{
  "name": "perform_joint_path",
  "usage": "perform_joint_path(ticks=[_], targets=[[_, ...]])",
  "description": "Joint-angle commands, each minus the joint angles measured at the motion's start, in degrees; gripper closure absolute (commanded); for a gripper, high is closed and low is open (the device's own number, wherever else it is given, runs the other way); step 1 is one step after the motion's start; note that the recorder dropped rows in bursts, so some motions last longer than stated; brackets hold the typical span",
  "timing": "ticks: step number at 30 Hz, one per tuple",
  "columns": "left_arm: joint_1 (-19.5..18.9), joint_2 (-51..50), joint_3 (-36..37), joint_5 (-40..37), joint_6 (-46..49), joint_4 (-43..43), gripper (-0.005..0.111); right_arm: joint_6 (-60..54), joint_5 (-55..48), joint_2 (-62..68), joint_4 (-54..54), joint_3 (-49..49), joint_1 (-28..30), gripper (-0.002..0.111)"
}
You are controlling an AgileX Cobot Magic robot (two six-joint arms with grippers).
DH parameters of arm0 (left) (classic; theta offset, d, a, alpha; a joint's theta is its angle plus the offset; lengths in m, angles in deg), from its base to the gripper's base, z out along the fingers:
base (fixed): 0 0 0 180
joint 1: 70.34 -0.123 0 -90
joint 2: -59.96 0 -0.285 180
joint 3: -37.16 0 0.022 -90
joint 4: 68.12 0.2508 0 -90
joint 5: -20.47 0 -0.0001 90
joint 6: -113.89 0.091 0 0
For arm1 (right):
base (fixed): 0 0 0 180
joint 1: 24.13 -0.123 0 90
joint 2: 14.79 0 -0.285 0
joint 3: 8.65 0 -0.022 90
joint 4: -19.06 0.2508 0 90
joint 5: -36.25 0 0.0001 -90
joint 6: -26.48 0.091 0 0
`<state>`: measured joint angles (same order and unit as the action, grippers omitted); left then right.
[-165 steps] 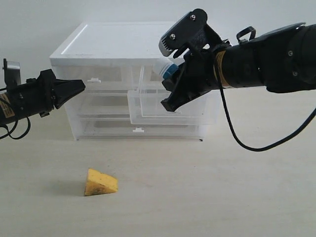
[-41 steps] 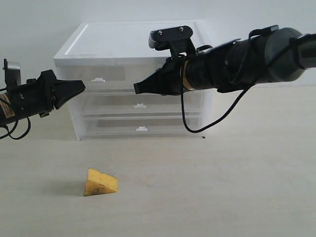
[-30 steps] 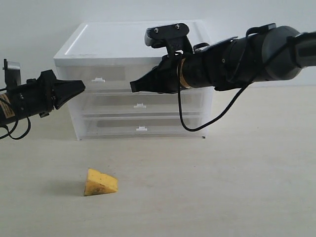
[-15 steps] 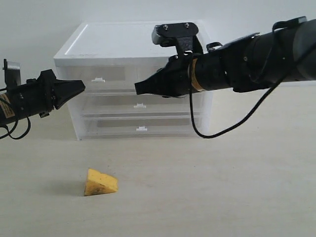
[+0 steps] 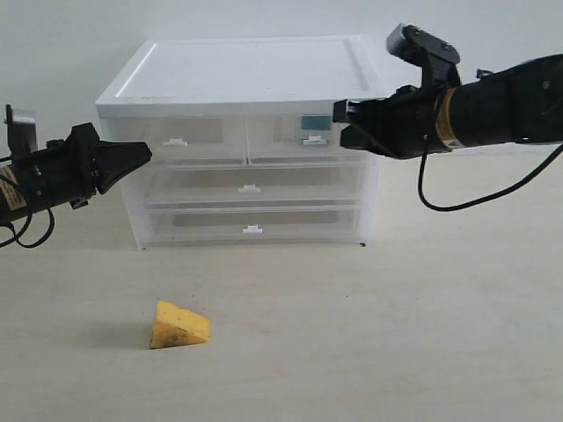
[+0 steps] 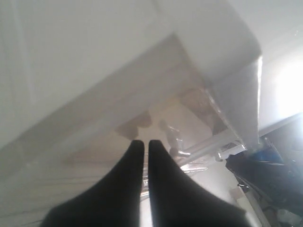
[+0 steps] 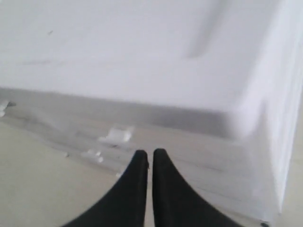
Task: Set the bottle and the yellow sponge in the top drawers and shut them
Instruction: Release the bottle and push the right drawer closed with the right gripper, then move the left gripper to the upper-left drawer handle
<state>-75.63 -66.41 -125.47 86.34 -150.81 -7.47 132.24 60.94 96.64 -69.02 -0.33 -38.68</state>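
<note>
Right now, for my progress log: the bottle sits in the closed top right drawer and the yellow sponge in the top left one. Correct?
No: the yellow sponge lies on the table before the cabinet, per the exterior view. The rest holds.

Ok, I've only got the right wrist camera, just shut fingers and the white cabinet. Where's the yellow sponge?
Observer: The yellow sponge lies on the table in front of the cabinet, toward its left end, with nothing touching it.
Operator: And the bottle?
Observer: A teal patch, seemingly the label of the bottle, shows through the front of the right top drawer, which is pushed in.
Operator: What about the left arm?
Observer: The left gripper is shut and empty, at the cabinet's left edge, level with the left top drawer.
</note>
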Motion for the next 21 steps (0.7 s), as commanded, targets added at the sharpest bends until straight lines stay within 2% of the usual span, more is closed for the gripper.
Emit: perform_joint_path(ticks=[1,3,9,12,15,19,21], targets=[[-0.2,-0.1,-0.8,0.7,-0.3,-5.4,0.103,-6.2,-0.8,0.7,8.9,0.2,3.2,0.108],[-0.2,-0.1,-0.8,0.4,0.1,-5.4,0.103,-10.3,0.1,2.4,13.9,0.2,4.1,0.108],[0.0,-0.1,-0.8,0.6,0.3,-5.2,0.100,-14.9,6.0,5.0,14.8,0.2,4.2,0.108],[0.2,-0.1,-0.8,1.7,0.3,-4.8,0.082,-16.2,9.5,5.0,13.9,0.2,4.2,0.108],[1.1,-0.1,-0.8,0.9,-0.4,-4.7,0.057,-16.8,11.3,4.9,13.2,0.2,4.3,0.108],[4.4,-0.1,-2.8,-5.1,-2.0,-5.7,0.057,-17.8,10.9,4.9,14.1,0.2,4.3,0.108],[5.8,-0.1,-3.8,-5.5,-2.0,-5.7,0.057,-17.8,11.0,4.9,14.1,0.2,4.3,0.108]])
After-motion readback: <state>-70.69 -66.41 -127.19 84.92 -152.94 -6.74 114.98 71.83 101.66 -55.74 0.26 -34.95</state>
